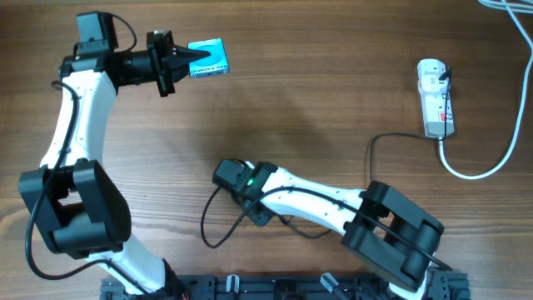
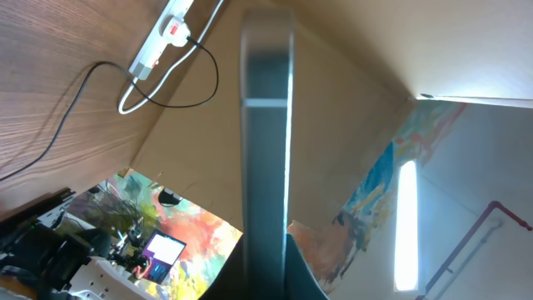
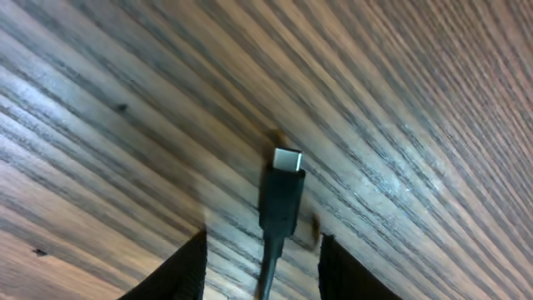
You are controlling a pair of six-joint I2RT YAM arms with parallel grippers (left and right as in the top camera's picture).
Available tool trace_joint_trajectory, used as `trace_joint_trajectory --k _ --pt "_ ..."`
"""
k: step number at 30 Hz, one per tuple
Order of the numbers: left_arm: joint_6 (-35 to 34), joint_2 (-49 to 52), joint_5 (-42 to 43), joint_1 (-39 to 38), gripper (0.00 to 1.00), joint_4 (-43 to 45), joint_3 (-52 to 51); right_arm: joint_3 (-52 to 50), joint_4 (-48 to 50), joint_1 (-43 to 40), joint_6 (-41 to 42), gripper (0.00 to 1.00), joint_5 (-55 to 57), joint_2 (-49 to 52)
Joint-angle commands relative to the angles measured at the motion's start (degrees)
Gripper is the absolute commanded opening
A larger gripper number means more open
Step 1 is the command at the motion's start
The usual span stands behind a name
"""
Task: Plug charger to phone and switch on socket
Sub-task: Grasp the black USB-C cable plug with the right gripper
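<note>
My left gripper is shut on the phone, which shows its cyan-blue screen and is held above the far left of the table. In the left wrist view the phone is seen edge-on between the jaws. My right gripper is low over the table's middle. Its fingers are open on either side of the charger's plug tip, which lies on the wood without touching them. The charger's thin dark cable loops beside the right arm. The white socket lies at the far right, and also shows in the left wrist view.
The socket's thick white cord curves along the right edge of the table. The charger's cable runs from the socket towards the right arm. The arm bases stand at the table's near edge.
</note>
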Motion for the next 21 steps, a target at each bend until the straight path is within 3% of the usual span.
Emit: trace_joint_trajectory --k 1,3,9,12,16,21 --pt "1.1 -1.6 1.6 0.0 0.04 0.2 0.2 -1.3 1.0 -1.4 -0.4 0.43 -2.3 0.7" --pt "1.1 -1.6 1.6 0.0 0.04 0.2 0.2 -1.3 1.5 -1.4 -1.4 0.42 -3.1 0.7" --pt "1.1 -1.6 1.6 0.0 0.04 0.2 0.2 -1.9 2.1 -1.4 -1.6 0.27 -3.7 0.7" --pt "1.1 -1.6 1.6 0.0 0.04 0.2 0.2 -1.9 1.9 -1.4 -1.6 0.28 -3.7 0.7" --pt "1.1 -1.6 1.6 0.0 0.04 0.2 0.2 -1.9 1.7 -1.4 -1.6 0.43 -2.9 0.7" --pt "1.1 -1.6 1.6 0.0 0.04 0.2 0.2 -1.9 1.4 -1.4 -1.6 0.33 -2.6 0.7"
